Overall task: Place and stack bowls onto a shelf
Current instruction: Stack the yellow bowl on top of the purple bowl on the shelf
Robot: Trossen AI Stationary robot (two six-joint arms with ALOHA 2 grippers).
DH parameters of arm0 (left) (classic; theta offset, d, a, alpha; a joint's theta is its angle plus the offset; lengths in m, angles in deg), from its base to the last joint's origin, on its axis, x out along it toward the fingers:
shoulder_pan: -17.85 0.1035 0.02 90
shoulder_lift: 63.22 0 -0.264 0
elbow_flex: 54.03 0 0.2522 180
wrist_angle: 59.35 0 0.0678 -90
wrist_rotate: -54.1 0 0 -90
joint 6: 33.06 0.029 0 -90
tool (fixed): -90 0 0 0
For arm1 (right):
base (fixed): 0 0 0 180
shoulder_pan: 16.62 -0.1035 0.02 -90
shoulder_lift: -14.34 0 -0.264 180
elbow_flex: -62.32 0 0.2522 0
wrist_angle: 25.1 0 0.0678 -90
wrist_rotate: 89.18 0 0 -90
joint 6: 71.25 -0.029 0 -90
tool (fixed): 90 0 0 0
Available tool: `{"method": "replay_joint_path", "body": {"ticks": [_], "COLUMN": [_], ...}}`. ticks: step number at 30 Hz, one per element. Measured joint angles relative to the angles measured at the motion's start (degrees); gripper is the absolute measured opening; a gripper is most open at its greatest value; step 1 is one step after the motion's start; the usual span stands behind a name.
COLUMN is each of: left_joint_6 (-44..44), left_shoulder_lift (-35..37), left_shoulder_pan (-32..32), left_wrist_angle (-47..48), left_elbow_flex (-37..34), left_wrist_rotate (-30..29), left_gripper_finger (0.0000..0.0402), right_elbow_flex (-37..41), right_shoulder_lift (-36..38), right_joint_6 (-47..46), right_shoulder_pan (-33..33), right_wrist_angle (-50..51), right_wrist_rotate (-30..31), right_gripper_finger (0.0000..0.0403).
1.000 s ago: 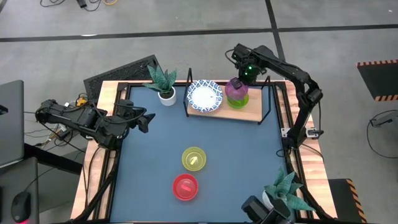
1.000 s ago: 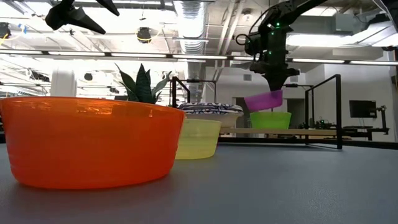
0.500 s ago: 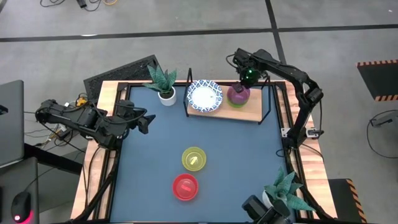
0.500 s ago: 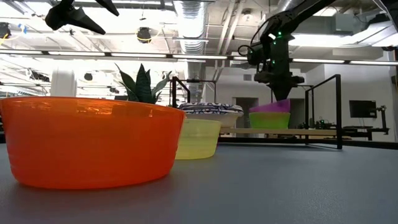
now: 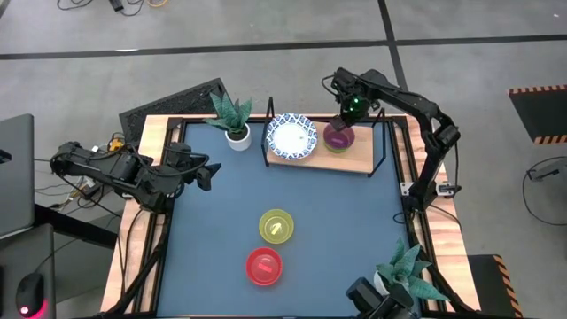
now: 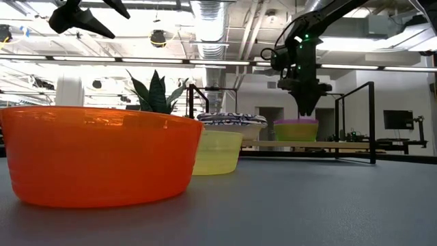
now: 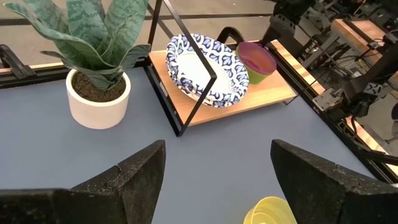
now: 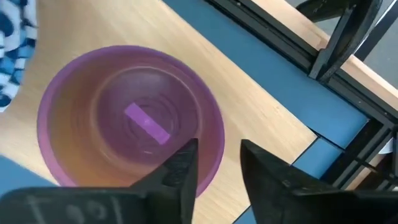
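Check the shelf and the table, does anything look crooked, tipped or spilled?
Nothing stands out. The purple bowl sits level, nested in the green bowl on the shelf, beside the patterned bowls. The yellow bowl and red bowl stand upright on the table.

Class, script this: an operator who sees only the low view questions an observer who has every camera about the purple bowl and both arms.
Operator: Is the purple bowl nested squarely?
Observer: From above, the purple bowl hides nearly all of the green bowl.
Operator: Is the right gripper open?
Observer: Yes, the right gripper shows a gap between its fingers, above the rim.
Operator: And the left arm?
Observer: The left gripper hovers open at the table's left edge.
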Motion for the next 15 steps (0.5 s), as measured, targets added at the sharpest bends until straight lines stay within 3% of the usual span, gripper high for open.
{"method": "replay_joint_path", "body": {"ticks": [7, 15], "left_joint_6": [-0.2, -0.2], "left_shoulder_lift": [0.0, 0.0], "left_shoulder_pan": [0.0, 0.0], "left_wrist_angle": [0.0, 0.0], "left_elbow_flex": [0.0, 0.0], "left_wrist_rotate": [1.0, 1.0], "left_gripper_finger": [0.0274, 0.0274], "right_elbow_flex": [-7.5, -7.7], "right_shoulder_lift": [5.2, 9.2], "right_joint_6": [-3.4, -9.0], "right_shoulder_pan": [-4.2, -27.6], "right_wrist_angle": [2.6, -1.5], "right_wrist_rotate": [-5.4, -5.6], "right_gripper_finger": [0.0166, 0.0165]}}
